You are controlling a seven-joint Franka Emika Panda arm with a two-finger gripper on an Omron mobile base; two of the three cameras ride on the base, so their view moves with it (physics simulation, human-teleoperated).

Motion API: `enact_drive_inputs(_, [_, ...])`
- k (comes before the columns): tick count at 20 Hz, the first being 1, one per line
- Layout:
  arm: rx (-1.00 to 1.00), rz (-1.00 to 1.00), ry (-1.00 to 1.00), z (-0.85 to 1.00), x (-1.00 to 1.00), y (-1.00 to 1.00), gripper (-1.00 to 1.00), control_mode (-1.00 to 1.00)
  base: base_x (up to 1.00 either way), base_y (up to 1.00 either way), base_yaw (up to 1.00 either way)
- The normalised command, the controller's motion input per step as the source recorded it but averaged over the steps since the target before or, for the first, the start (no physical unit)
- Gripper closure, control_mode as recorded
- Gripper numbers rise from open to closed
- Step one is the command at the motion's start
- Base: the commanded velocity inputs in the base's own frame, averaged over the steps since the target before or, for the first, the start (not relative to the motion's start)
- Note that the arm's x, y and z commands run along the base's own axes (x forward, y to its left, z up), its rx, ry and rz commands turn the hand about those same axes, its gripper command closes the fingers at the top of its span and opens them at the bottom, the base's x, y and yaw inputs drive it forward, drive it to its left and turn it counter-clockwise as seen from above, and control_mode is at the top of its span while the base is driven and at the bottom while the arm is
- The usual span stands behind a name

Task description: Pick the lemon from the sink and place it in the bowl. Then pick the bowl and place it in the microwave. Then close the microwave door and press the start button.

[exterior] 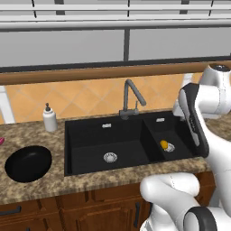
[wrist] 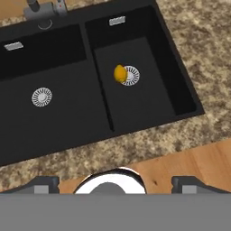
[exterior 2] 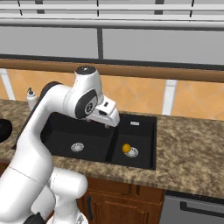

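Note:
The lemon (wrist: 120, 73) lies in the smaller right basin of the black sink (exterior: 90, 135), touching the left side of that basin's silver drain (wrist: 131, 75); it is also visible as a lemon (exterior: 164, 144) and a lemon (exterior 2: 126, 148) in the base views. My gripper (wrist: 116, 185) hangs high above the sink, open, its fingertips (wrist: 45, 184) wide apart with nothing between them. The hand (exterior 2: 105, 113) hovers over the divider between the basins. The glossy black bowl (exterior: 28, 163) sits empty on the counter left of the sink. The microwave and its door are out of view.
A grey arched faucet (exterior: 131, 97) rises behind the sink. A white soap dispenser (exterior: 49, 118) stands at the back left. The speckled granite counter (exterior 2: 188, 148) surrounds the sink, with brown cabinet doors (exterior: 90, 212) below and an orange tiled wall behind.

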Motion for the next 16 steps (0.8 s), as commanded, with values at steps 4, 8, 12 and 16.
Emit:
enact_drive_inputs(4, [0.0, -0.2, 0.03, -0.28, 0.0, -0.44, -1.0, -1.0, 0.0, 0.0, 0.0])
enact_drive_inputs(8, [0.08, -0.24, 0.1, -0.26, 0.1, -0.26, -1.0, -1.0, 0.0, 0.0, 0.0])
enact_drive_inputs(12, [0.12, -0.15, 0.04, -0.16, 0.18, -0.16, -1.0, -1.0, 0.0, 0.0, 0.0])
enact_drive_inputs(16, [0.15, -0.09, 0.1, -0.15, 0.21, -0.22, -1.0, -1.0, 0.0, 0.0, 0.0])
